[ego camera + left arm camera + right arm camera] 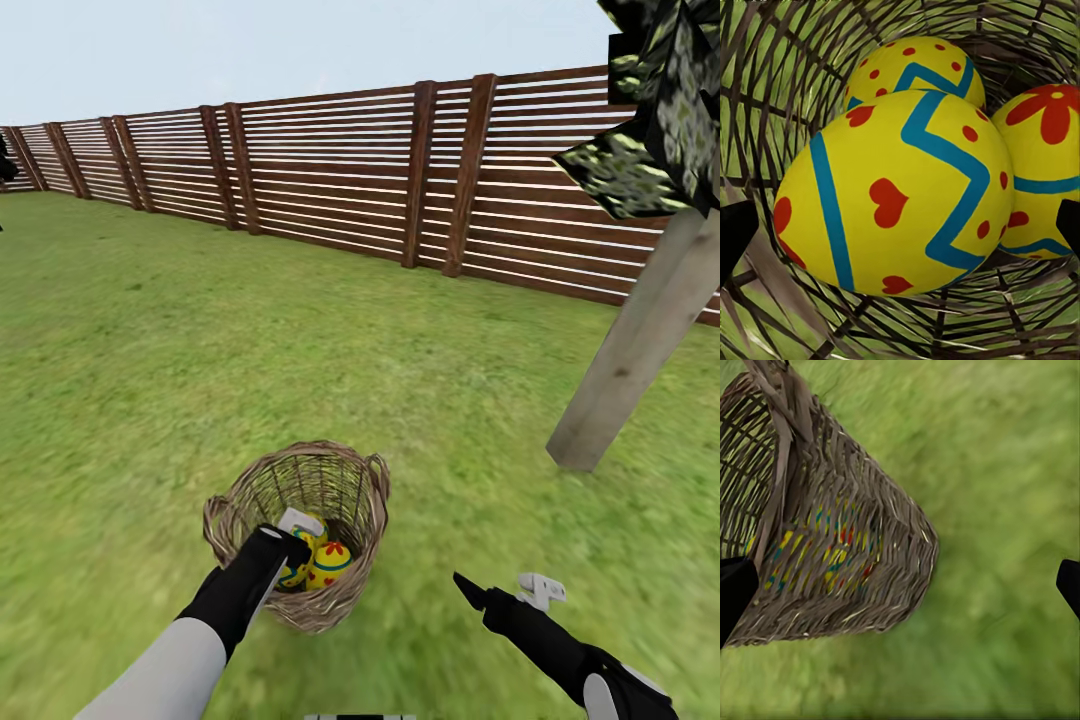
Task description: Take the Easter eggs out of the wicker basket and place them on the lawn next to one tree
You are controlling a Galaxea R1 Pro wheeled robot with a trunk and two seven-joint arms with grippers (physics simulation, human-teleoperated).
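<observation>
The wicker basket (300,530) stands upright on the lawn (200,350), in the near part of the head view, with the tree (640,340) well apart from it to the right and the slatted fence (400,170) running across the far side of the garden. All three Easter eggs lie in the bottom of the basket. The left wrist view looks straight down among them: the nearest egg (896,191) takes up the middle, a second egg (919,67) sits touching it beyond, and a third egg (1046,172), with a red flower on it, presses against its side. In the head view parts of all three eggs (325,562) show past the arm, low inside the weave.

The left gripper (298,528) reaches down inside the basket over the rim. Its jaws stand wide apart, one dark tip at each side of the nearest egg, and hold nothing. The right gripper (505,590) hovers over the grass to the right of the basket, near it but not touching; its jaws are spread wide too and hold nothing. In the right wrist view the basket's woven wall (832,532) lies near one fingertip, with yellow, red and blue showing faintly through the weave.
</observation>
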